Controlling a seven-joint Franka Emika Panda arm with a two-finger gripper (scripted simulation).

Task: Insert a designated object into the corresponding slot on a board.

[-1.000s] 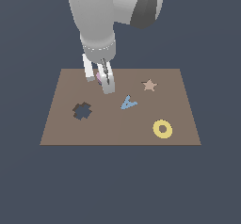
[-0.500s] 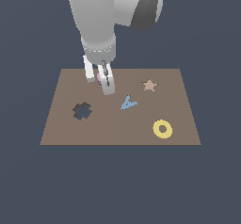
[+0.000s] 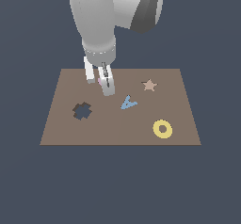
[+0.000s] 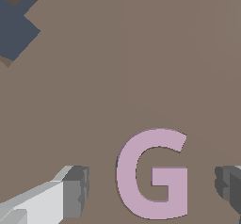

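Scanning the exterior view from its left: the cross-shaped cutout (image 3: 82, 110) sits in the brown board (image 3: 117, 131), then the arm's fingers (image 3: 91, 75) come down near the board's far edge. They're spread wide, holding nothing, one on each side of the pink G piece (image 4: 153, 173), with clear gaps showing in the wrist view. The G lies flat on the board, and I think a thin dark rim peeks out along one edge, so it may be resting in its slot, hard to say for sure. Further toward the exterior view's right come the blue A piece (image 3: 127, 103), the star (image 3: 149, 84), and the yellow ring (image 3: 162, 129).
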